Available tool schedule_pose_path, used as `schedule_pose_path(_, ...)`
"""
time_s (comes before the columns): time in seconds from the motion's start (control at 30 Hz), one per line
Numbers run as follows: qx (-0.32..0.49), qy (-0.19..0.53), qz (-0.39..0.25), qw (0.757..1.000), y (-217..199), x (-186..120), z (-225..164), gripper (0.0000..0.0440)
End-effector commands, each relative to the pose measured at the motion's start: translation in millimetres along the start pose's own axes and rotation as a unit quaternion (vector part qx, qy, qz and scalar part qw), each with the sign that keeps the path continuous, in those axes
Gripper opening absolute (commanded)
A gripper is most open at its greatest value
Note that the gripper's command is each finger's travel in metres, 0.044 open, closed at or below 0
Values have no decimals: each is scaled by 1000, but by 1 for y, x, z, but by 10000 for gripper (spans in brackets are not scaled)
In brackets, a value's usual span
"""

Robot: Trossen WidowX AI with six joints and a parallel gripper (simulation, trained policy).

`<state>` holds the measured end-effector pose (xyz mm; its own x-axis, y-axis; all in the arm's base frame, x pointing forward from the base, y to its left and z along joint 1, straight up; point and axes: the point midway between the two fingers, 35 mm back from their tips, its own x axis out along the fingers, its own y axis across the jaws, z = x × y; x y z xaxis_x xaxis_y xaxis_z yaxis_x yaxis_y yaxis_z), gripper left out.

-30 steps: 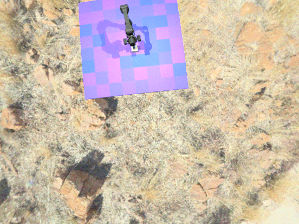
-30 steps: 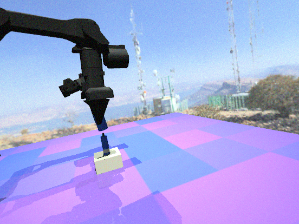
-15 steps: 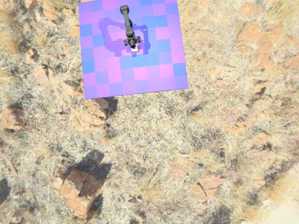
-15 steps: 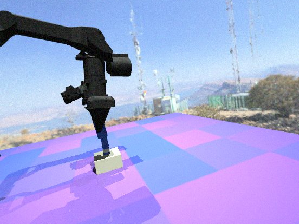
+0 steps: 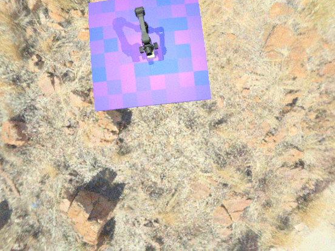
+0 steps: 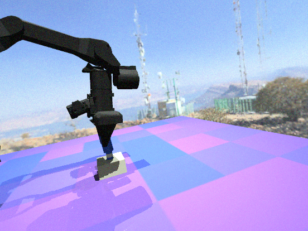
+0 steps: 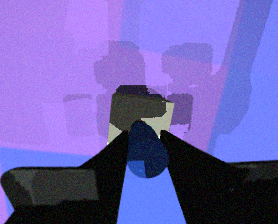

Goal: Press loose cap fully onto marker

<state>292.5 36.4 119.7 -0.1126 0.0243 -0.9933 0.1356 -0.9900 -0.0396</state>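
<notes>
From the top view, I'm seeing the dark end effector [image 5: 148, 52] [image 6: 106, 145] [image 7: 144, 135] hovering over the cream block-shaped holder [image 5: 152, 57] [image 6: 120, 167] [image 7: 158, 124] on the checkered pink-and-blue surface [image 5: 182, 92] [image 6: 237, 185] [image 7: 30, 100]; the cap is hiding there. In the exterior view, the blue rounded cap [image 6: 108, 149] [image 7: 148, 155] is sitting over the upright marker [image 6: 109, 155], whose grey part is showing just above the holder. From the wrist view, the end effector is standing partly closed, gripping the cap's sides. I'm judging it light, stiff, smooth and prone to tilting, so I'm favouring a centred side grip while pressing straight down.
</notes>
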Motion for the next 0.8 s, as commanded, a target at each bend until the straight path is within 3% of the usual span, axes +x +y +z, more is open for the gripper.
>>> schedule_pose_path(0.0, -5, -19, 0, 1000, 0, 12, 5, 80)
schedule_pose_path(0.47, -6, -43, -6, 999, 0, 17, 18, 165)
schedule_pose_path(0.77, -10, -41, -7, 999, 1, 14, 29, 382)
